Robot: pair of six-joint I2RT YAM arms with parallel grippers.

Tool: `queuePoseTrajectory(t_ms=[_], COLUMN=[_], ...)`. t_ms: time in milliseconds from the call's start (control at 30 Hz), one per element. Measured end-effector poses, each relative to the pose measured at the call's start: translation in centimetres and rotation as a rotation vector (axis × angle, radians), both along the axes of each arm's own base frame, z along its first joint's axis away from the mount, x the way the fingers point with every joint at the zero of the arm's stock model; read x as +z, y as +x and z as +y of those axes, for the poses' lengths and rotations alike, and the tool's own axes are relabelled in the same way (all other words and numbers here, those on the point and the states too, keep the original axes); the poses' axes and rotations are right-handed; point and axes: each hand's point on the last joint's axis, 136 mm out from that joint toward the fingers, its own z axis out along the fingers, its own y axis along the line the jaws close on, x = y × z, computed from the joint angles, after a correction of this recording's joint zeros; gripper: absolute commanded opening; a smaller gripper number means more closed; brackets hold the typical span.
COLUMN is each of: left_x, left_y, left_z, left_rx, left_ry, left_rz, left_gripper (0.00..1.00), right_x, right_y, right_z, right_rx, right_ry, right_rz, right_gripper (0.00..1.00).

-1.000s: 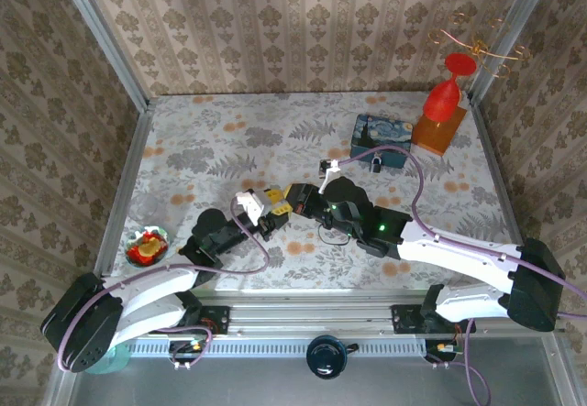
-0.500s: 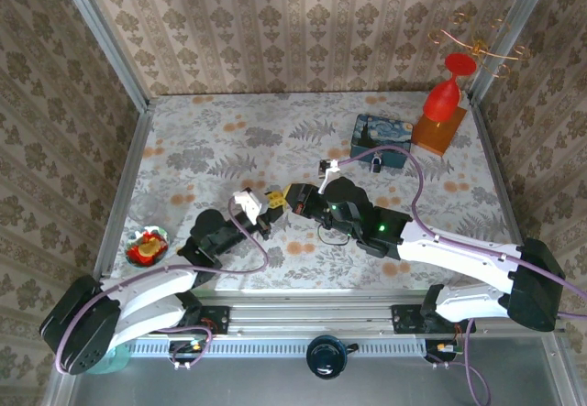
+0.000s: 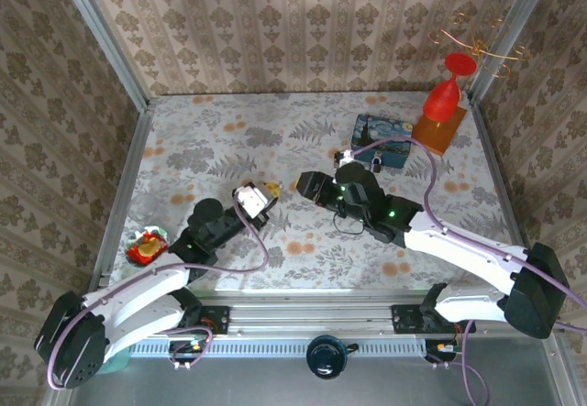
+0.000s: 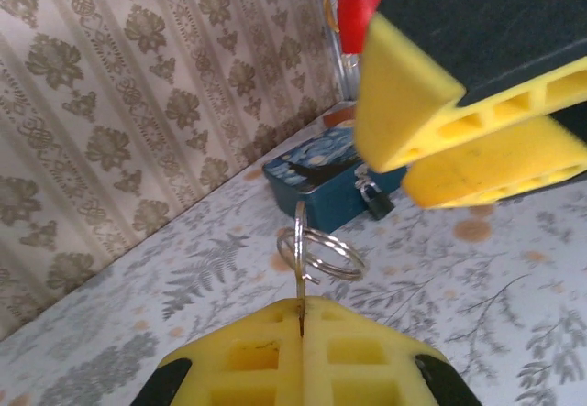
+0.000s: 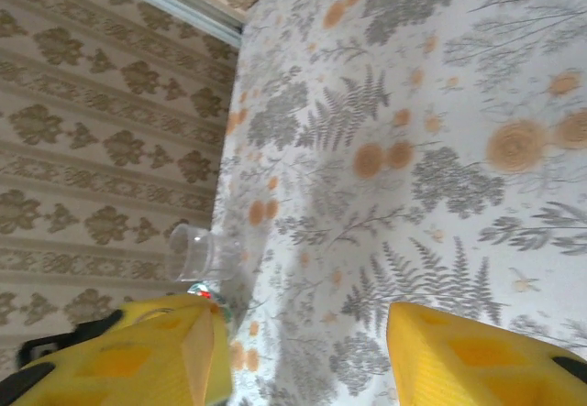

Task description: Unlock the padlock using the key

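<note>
A: Noted, the left gripper [image 4: 301, 312]: yellow pads pressed flat together on the key [image 4: 300, 241], which is seen edge-on. Its split ring [image 4: 323, 252] hangs free beyond the fingertips. Looks a firm pinch.

B: Which end of the key sticks out?

A: Cannot tell; the metal is too thin in the wrist view. Worth settling before any insertion.

B: And the right gripper [image 3: 304, 184]?

A: Jaws well apart, nothing between them; the bare floral table [image 5: 440, 104] shows through the gap. From above it sits mid-table, just right of the left gripper, tips facing, not touching.

B: And the padlock [image 4: 373, 200]?

A: Small black body with a silvery shackle, hanging from the clasp on the near face of the blue swirl-painted tin [image 4: 316, 181], far and right of both grippers. Nothing is touching it.

B: So what is the step?

A: My reading: the right arm is free to steady the lock. It should grip the body across its flat sides, leave the shackle and keyhole end clear, then turn the keyhole toward the left arm.

B: Risks?

A: The lock is tiny and hangs from the tin's clasp, so a careless approach could swing it or shove the tin. Close low on the body and hold it steady. The loose ring may swing and snag, so bring the key in slowly, in line with the keyway, and only then twist.
</note>
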Motion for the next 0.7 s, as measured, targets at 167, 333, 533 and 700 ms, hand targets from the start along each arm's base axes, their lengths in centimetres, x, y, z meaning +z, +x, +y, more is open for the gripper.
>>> queuePoseTrajectory(t_ms=[167,333,533,700], left_x=[-1.0,-1.7,-1.1,-2.1], left_y=[1.3,2.0,1.2,0.4], left_z=[-0.2,-1.3,-2.7,-3.7], left_rx=[0.019,-0.021,-0.141,-0.226], left_ry=[0.129,0.252,0.324,0.367], left_rz=[-0.057,-0.133,-0.265,-0.310], left_gripper=[0.00,0.00,0.00,0.00], right_x=[0.3,0.7,-0.1,-0.8], right_y=[-0.7,-1.1,-1.5,-1.8], right_z=[-1.2,-2.3,-3.0,-2.3], right_rx=[-0.008,-0.027,-0.042,-0.022], right_ry=[0.007,0.026,0.038,0.084], right_rz=[0.011,0.015,0.037,0.071], right_gripper=[0.56,0.55,0.52,0.53])
